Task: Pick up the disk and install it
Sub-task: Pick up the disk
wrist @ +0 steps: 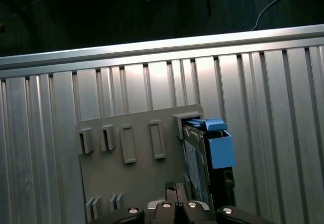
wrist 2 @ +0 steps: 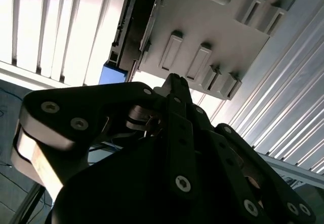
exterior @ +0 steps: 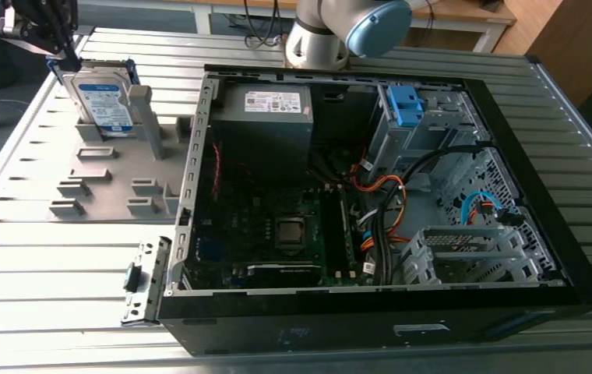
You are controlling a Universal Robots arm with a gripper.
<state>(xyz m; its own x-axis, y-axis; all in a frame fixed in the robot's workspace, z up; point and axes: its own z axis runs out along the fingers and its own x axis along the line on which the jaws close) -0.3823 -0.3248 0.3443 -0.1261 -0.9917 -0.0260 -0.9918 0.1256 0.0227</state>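
The disk [exterior: 103,97], a silver drive with a white-and-blue label in a blue caddy, stands on edge in a slot of the grey holder plate [exterior: 99,179] at the exterior view's left. My gripper [exterior: 65,56] hangs just above the disk's far top corner, with its black fingers drawn together and nothing between them. In the first wrist view the gripper [wrist: 174,188] sits beside the disk [wrist: 202,158], not around it. In the second wrist view the gripper [wrist 2: 172,79] points at the holder plate [wrist 2: 202,26], with the caddy's blue corner [wrist 2: 114,74] next to it.
An open black computer case [exterior: 545,195] lies at the exterior view's right, with a grey power supply [exterior: 265,117], a motherboard, cables and a blue bracket [exterior: 405,105] in the drive bay. The ribbed metal table [exterior: 47,257] carries everything. The arm's base [exterior: 327,31] stands behind the case.
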